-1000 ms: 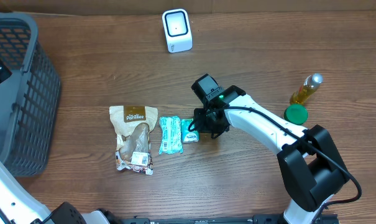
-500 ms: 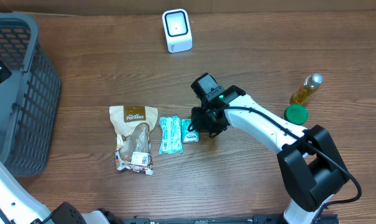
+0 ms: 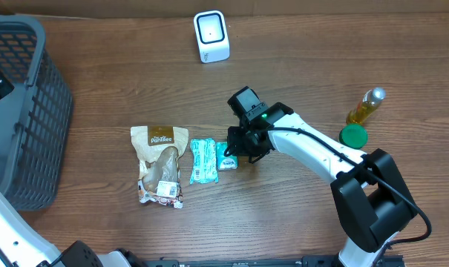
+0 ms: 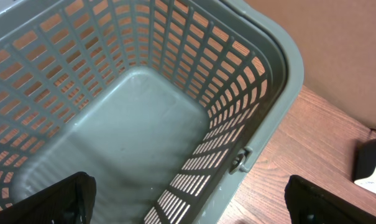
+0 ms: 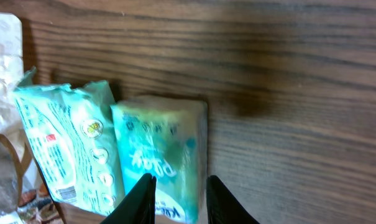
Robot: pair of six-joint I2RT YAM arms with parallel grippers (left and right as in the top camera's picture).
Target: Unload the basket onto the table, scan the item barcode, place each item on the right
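Observation:
The item, a small teal tissue pack (image 3: 225, 156), lies on the wooden table beside a longer teal pack (image 3: 203, 161). My right gripper (image 3: 239, 148) reaches it from the right. In the right wrist view the small pack (image 5: 156, 146) sits between the two dark fingers of the right gripper (image 5: 181, 179), which are part open over its right-hand part. The white barcode scanner (image 3: 211, 35) stands at the back of the table. My left gripper (image 4: 188, 208) hangs wide open above the grey basket (image 4: 268, 74), holding nothing.
A brown snack bag (image 3: 159, 163) lies left of the teal packs. The grey basket (image 3: 31, 111) fills the left side. A yellow bottle (image 3: 365, 106) and a green lid (image 3: 352, 136) sit at the right.
The right gripper has shifted very slightly at the small pack. Nothing else has moved.

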